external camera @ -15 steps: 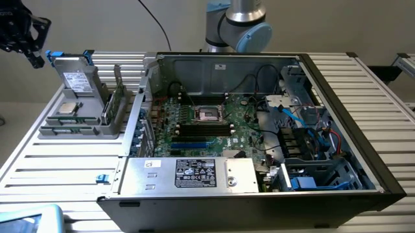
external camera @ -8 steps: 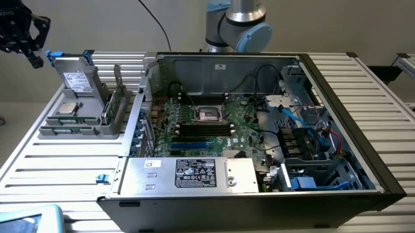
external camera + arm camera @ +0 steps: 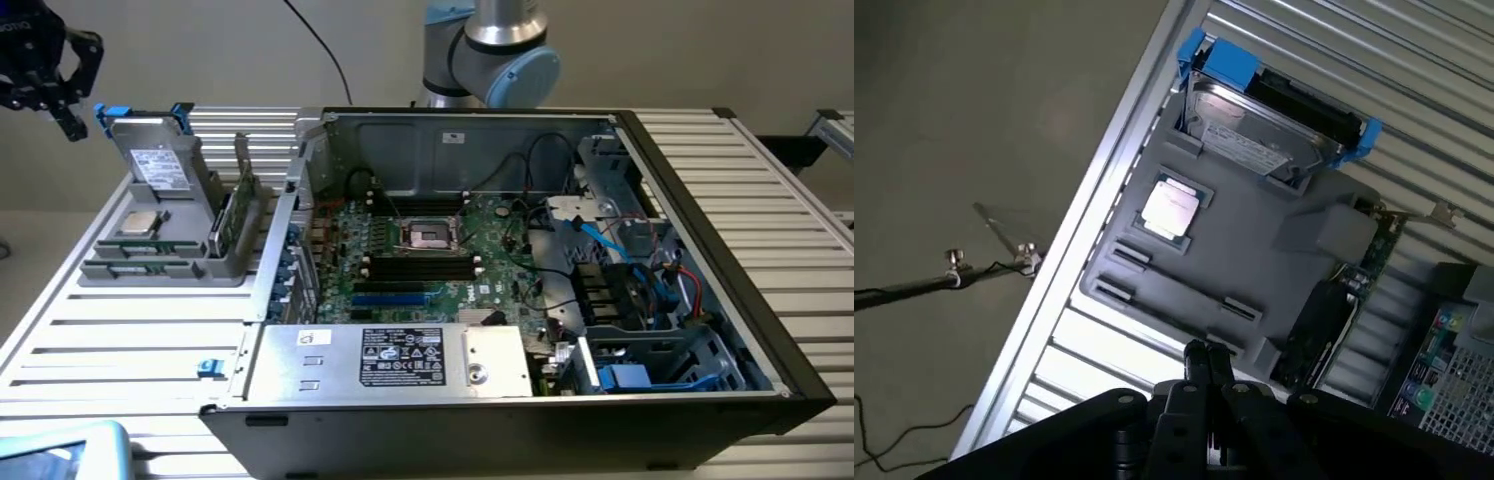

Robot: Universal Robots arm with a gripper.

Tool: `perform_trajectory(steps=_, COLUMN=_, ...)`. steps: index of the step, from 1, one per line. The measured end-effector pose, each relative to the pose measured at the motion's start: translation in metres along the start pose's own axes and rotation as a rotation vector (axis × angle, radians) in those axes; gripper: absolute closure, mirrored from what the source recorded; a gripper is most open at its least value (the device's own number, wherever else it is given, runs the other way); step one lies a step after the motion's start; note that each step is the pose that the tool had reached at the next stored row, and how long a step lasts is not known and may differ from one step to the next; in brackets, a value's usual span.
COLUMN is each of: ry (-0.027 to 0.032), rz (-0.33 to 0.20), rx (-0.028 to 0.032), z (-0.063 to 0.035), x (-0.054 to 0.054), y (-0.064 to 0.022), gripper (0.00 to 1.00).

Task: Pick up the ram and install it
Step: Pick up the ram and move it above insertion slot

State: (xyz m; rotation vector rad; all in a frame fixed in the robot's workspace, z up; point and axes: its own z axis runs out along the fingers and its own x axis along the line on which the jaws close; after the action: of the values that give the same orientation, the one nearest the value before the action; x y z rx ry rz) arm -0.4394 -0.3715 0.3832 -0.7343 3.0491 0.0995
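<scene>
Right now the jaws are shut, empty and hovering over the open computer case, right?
Not over the case. The jaws are shut and empty, but they hover near the gray parts holder, well to the exterior view's left of the open computer case. The exterior view shows this.

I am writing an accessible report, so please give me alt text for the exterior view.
A black gripper, shut and empty, hangs by a grey parts tray holding a hard drive and a processor chip, at the exterior view's left. Beside the tray, on a slatted metal table, an open computer case shows its green motherboard.
</scene>
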Motion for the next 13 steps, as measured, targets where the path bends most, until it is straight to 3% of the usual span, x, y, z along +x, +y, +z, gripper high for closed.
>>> perform_trajectory(steps=13, ry=0.0144, rz=-0.235, rx=-0.0044, z=0.0, x=0.0, y=0.0, gripper=0.89)
